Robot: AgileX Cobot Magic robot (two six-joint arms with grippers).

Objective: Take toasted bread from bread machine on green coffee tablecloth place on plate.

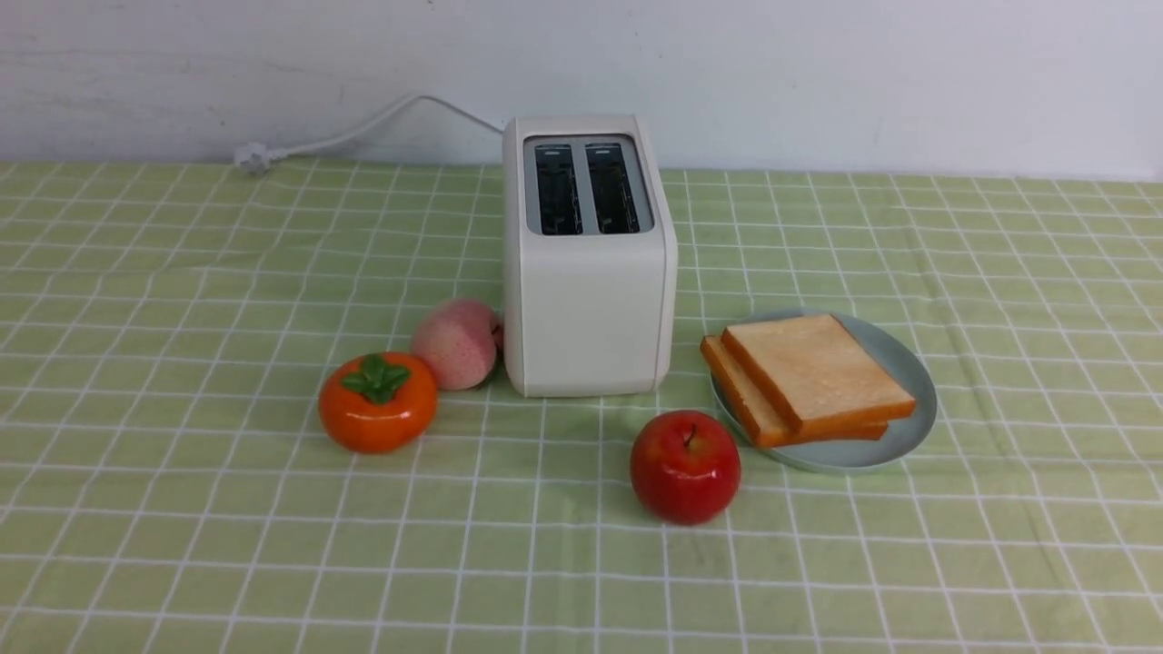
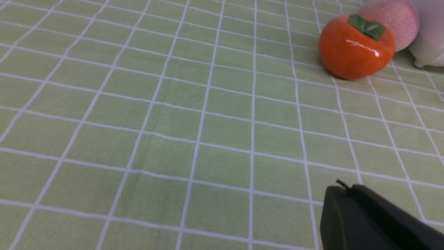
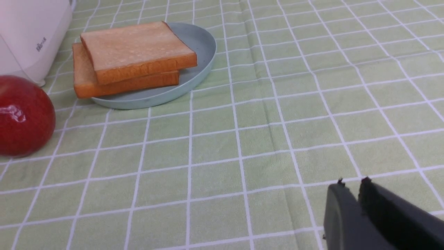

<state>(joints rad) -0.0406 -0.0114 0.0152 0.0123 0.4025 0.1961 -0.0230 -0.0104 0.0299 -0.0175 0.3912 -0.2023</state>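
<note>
The cream-white bread machine (image 1: pixel 589 309) stands upright mid-table on the green coffee tablecloth (image 1: pixel 182 272); both dark slots look empty. Two slices of toasted bread (image 1: pixel 813 368) lie stacked and offset on the pale blue-green plate (image 1: pixel 909 436), right of the machine. The right wrist view shows the same bread (image 3: pixel 135 48) and plate (image 3: pixel 203 45) well away from my right gripper (image 3: pixel 351 182), whose jaws stand slightly apart over bare cloth with nothing between them. My left gripper (image 2: pixel 343 187) is shut and empty, low over the cloth. Neither arm appears in the front view.
An orange persimmon (image 1: pixel 377 401) and a pink peach (image 1: pixel 454 343) sit left of the machine's front. A red apple (image 1: pixel 684 465) lies in front, between machine and plate. The white power cord (image 1: pixel 363 127) runs back left along the wall.
</note>
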